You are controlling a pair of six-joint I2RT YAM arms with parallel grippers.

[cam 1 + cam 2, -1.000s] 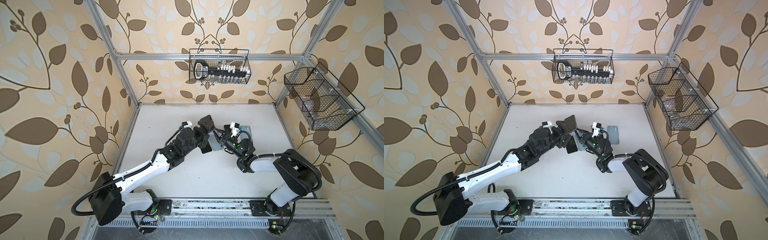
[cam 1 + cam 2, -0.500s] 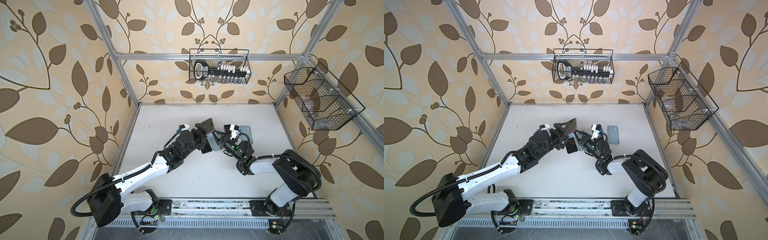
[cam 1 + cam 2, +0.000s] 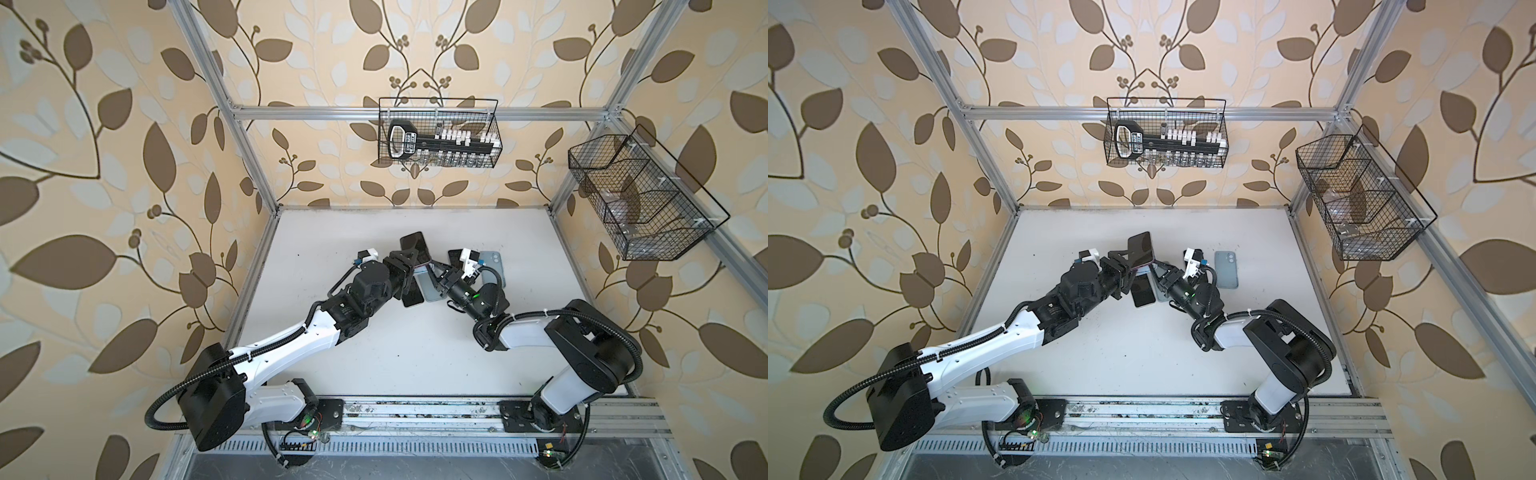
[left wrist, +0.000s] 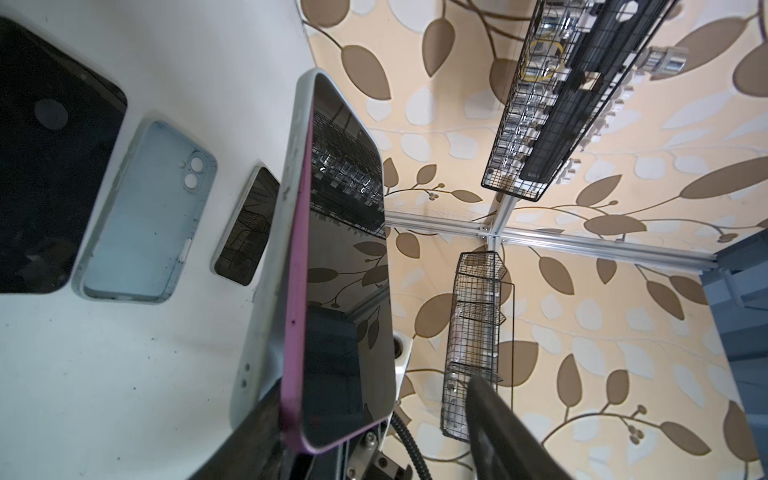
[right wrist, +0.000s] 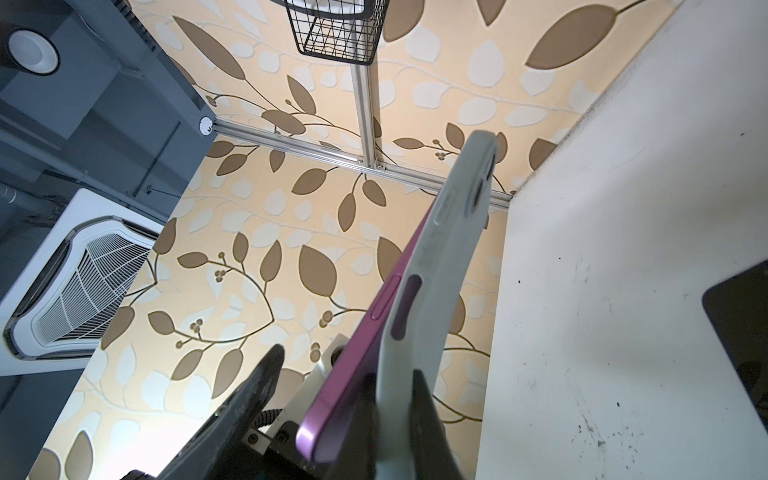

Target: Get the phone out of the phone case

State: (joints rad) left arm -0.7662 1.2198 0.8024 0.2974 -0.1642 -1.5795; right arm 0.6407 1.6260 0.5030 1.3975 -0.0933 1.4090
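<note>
**Holding a cased phone up between both grippers**

Reaching in from the left, the left gripper (image 3: 408, 259) straddles the phone (image 4: 349, 249) with its jaws apart. One finger lies between the case and the back of the phone and the other stands clear of the dark screen. The purple-edged phone is raised off the counter (image 3: 415, 353) near its middle and tilted, with its screen showing in both top views. The pale grey phone case (image 5: 440, 257) wraps the phone's upper end. At the lower end it stands away from the purple edge.

The right gripper (image 5: 392, 390) is pinched together on that loose lower part of the case alone, not on the phone.

Flat on the counter under the two grippers lie a black rectangle (image 3: 412, 297), which could be a phone or a case, and just beside it an empty pale blue case (image 4: 145, 212). Further right a blue-grey phone back (image 3: 1226, 269) lies flat. A wire basket (image 3: 646, 199) hangs on the right wall.
</note>
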